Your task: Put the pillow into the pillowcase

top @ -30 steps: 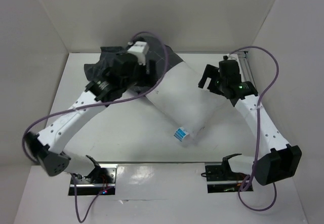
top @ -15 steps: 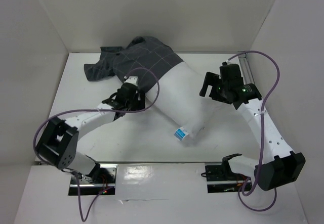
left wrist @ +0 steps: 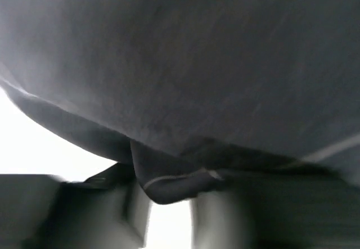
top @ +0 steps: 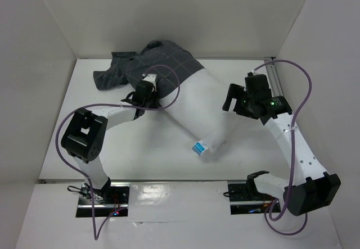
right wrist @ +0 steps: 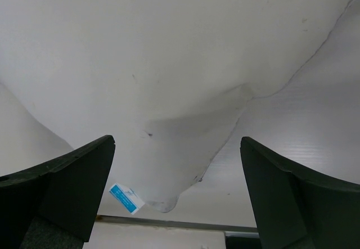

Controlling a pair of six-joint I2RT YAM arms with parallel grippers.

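Top external view: pillow (top: 205, 111) lies diagonally on the table (top: 112, 148); long axis runs from far-left to near-right; tagged end (top: 201, 147) points back toward the arm bases; opposite end points into the pillowcase (top: 163, 63) and is covered by it; can't tell how deep it sits inside.

Pillowcase is bunched at the far side; its open hem faces the pillow, so sleeve direction is along the pillow's long axis, toward the tag.

Left gripper (top: 143, 94) is at the near-left hem of the pillowcase; cloth is directly ahead of and over its fingers; pillow edge sits just to its right. Left wrist view is blurred; a dark fold of hem lies between the jaws; can't tell if it is pinched or loose.

Right gripper (right wrist: 177, 148) is spread wide and holds nothing; pillow's right flank is straight below and ahead of it; tag sits beyond its left finger.

Judgement: left arm is nearer the case, right arm nearer the pillow; next move hinges on the hem being pulled along that diagonal while the right pins or pushes the pillow; a missed hem grip means the cloth just slides off.
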